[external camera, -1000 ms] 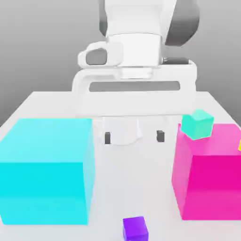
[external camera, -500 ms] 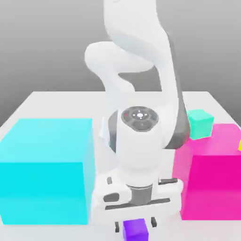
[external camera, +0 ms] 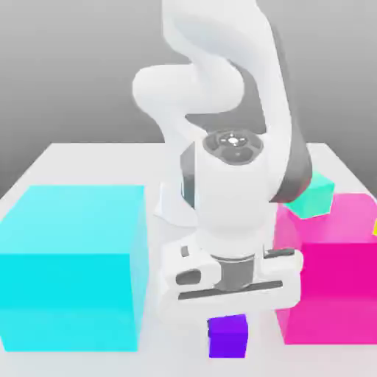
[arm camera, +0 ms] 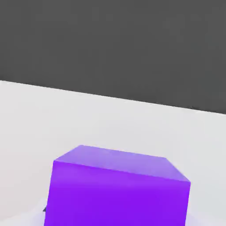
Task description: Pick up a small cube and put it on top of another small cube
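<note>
**Your gripper has the purple cube**

You have the small glossy purple cube [external camera: 227, 336] grasped in your white gripper [external camera: 228, 316], between the huge cyan cube [external camera: 74, 269] and the huge magenta cube [external camera: 331, 283] in the exterior view. The small plain mint-green cube [external camera: 312, 196] appears by the magenta cube's upper edge, partly behind your arm [external camera: 232, 184].

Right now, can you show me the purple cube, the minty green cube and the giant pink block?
Purple cube [arm camera: 117, 201]: hand view, on its broad side.
Mint-green cube [external camera: 315, 195]: exterior view, on its side.
Pink block [external camera: 335, 283]: exterior view, on its front face.
</note>
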